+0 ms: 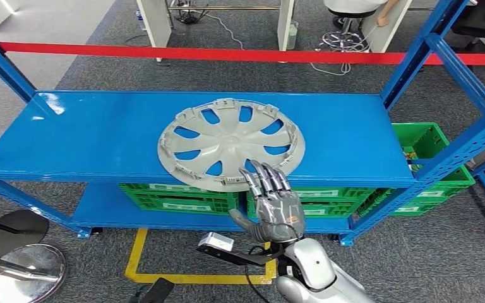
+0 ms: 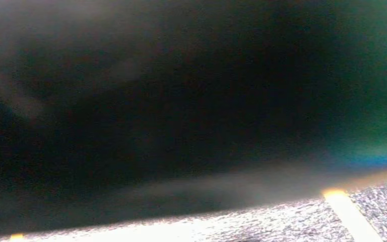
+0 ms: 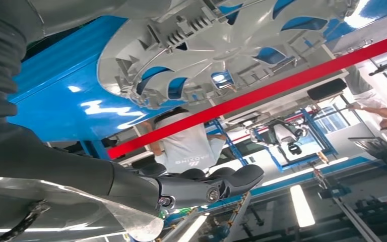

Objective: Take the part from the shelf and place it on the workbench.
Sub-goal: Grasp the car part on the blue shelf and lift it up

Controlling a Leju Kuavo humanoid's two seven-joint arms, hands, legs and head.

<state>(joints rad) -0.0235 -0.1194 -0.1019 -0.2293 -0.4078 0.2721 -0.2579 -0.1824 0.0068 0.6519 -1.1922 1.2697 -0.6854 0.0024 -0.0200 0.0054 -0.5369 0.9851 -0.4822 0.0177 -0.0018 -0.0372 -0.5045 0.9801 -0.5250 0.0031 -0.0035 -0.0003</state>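
Note:
A grey plastic wheel cover (image 1: 230, 144) with spoke-shaped openings lies flat on the top board of the blue shelf (image 1: 88, 136), slightly right of centre and close to the front edge. My right hand (image 1: 271, 205) is raised in front of the shelf with fingers stretched out and apart, holding nothing. Its fingertips overlap the cover's near rim in the head view. In the right wrist view the wheel cover (image 3: 216, 45) sits apart from my dark fingers (image 3: 206, 184), with a gap between them.
Green crates (image 1: 177, 197) stand on the lower shelf board, and another green crate (image 1: 426, 142) sits at the right behind a blue upright. A red barrier tape (image 1: 227, 55) runs behind the shelf. Round metal stands (image 1: 19, 265) are on the floor at the lower left. A person in a white shirt (image 3: 186, 146) stands beyond.

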